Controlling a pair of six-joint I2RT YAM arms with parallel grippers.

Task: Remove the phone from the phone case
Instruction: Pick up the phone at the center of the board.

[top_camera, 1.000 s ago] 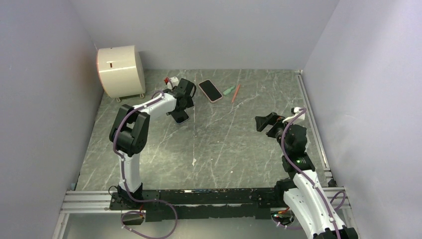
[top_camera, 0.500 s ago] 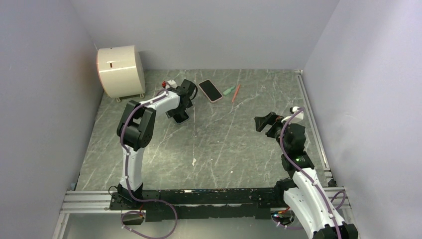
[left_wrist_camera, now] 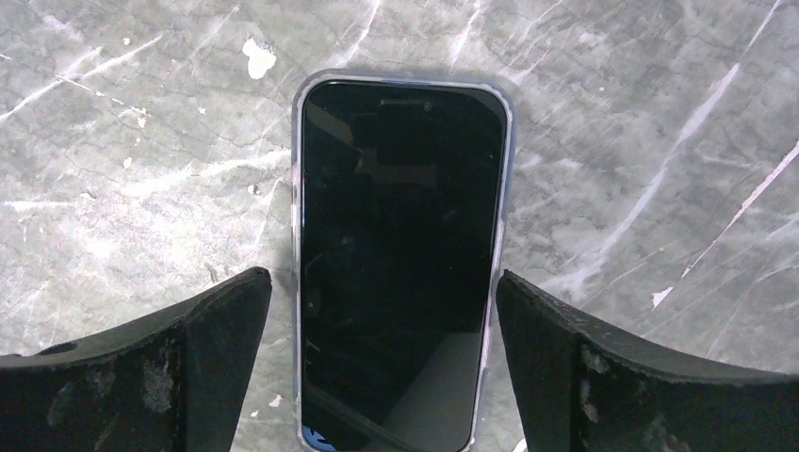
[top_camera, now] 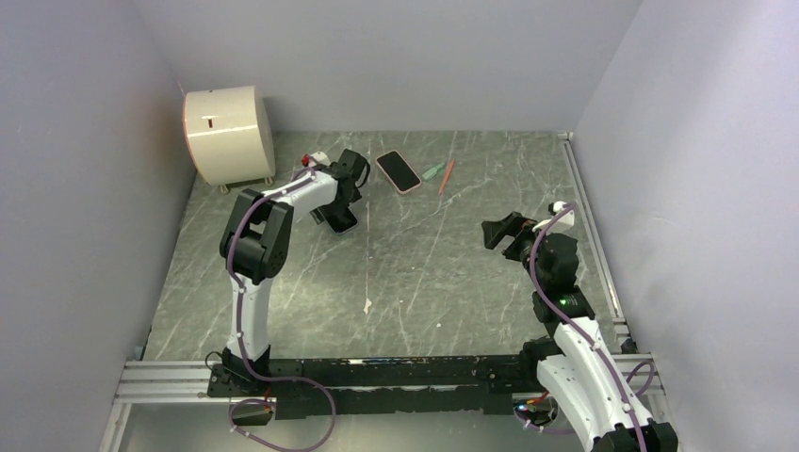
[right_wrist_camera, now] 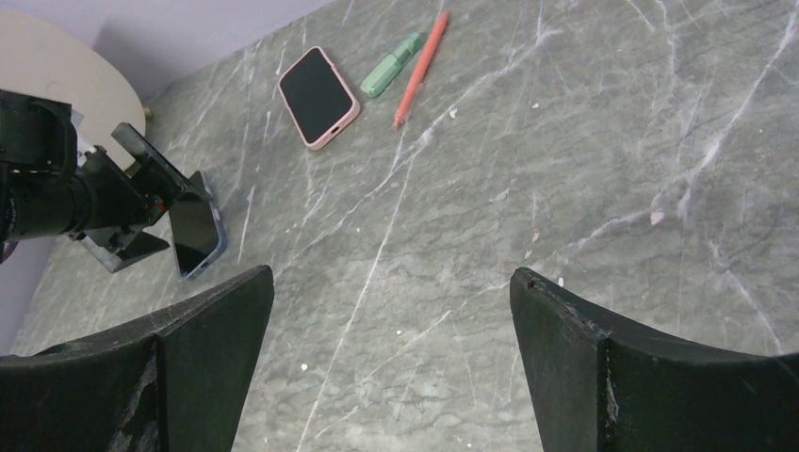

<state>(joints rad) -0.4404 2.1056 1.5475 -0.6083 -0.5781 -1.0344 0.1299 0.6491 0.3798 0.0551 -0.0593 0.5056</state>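
Left gripper (left_wrist_camera: 379, 282) is spread wide over the black-screened phone (left_wrist_camera: 396, 264), one finger down each long side. A strip of grey marble tabletop (top_camera: 424, 282) shows beside one finger; the other sits right at the edge, contact unclear. The phone lies flat, screen up, seated in its clear bluish-rimmed case (left_wrist_camera: 405, 76), a short way out from the cream cylindrical drum (top_camera: 226, 135). Farther from the drum: a pink-cased phone (top_camera: 398, 171), a green marker (top_camera: 432, 172), an orange pen (top_camera: 447, 176). Right gripper (right_wrist_camera: 391, 275), well apart from the drum, hangs above the tabletop, fingers splayed, holding nothing
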